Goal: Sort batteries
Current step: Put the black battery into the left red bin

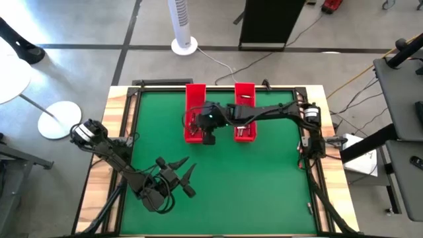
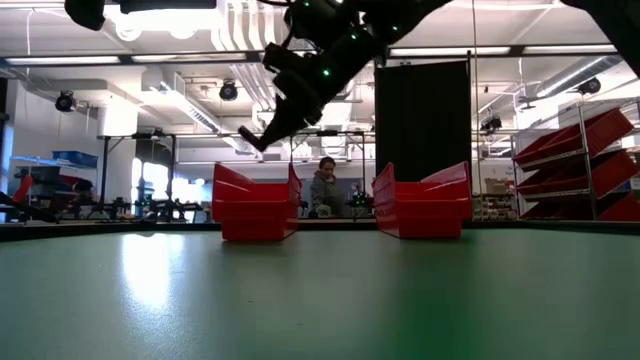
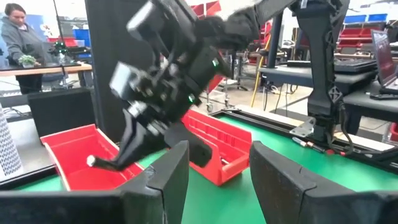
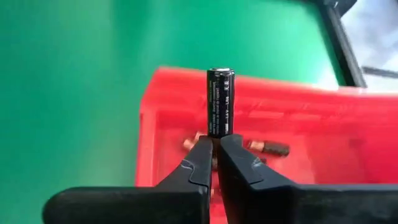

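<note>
green table (image 1: 225, 192): two red trays (image 1: 195, 99), one held battery (image 4: 220, 102).

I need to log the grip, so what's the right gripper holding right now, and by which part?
The right gripper pinches a dark battery by one end, the rest sticking out past the fingertips, above the left red tray. The left gripper holds nothing.

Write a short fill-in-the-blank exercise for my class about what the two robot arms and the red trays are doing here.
1. The right gripper is shut on a dark ____.
2. It hangs over the ____ of the two red trays.
3. The left gripper waits with its fingers ____.
4. The table's surface is ____ in colour.

Missing words: battery; left; open; green
</note>
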Robot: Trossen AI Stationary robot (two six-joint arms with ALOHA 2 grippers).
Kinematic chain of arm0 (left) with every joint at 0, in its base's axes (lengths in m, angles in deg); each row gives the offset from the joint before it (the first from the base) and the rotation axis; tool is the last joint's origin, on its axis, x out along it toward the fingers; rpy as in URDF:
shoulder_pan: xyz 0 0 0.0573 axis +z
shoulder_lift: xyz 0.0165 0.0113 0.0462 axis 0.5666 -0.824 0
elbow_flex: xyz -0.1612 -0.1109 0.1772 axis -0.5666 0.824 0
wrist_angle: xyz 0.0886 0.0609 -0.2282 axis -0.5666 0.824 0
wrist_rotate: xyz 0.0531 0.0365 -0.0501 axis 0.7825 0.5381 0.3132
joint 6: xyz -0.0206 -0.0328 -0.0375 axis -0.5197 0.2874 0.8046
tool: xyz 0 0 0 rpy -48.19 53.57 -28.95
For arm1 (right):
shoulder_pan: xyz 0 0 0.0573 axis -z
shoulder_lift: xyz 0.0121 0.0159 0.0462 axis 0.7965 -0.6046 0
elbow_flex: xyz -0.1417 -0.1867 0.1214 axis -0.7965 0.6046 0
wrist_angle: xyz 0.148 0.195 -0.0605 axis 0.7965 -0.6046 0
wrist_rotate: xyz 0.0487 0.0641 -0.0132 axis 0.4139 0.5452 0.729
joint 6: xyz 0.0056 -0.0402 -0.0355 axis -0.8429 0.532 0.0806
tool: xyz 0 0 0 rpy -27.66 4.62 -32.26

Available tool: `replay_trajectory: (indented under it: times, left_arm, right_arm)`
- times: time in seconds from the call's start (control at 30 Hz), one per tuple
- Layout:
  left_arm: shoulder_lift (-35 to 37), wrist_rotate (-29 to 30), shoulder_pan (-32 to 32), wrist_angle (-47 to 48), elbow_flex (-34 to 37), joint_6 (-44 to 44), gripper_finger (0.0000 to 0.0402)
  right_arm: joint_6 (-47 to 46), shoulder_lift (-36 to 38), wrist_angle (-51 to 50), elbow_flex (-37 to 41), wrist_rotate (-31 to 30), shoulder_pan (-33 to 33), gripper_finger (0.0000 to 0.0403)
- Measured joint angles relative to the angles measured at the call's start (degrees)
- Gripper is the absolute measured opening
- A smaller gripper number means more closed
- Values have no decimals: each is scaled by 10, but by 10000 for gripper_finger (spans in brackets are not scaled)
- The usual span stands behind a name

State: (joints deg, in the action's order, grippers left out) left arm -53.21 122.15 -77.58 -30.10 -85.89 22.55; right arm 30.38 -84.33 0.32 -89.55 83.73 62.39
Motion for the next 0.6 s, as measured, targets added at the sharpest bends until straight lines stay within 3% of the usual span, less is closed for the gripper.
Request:
replay_trajectory:
  times: [0.2,0.6]
  left_arm:
    - [5,0,0,0,7,6,149]
    - [13,0,4,2,20,6,149]
  right_arm:
    - [25,-38,-79,-99,0,24,9]
    - [6,-205,-217,-275,33,36,9]
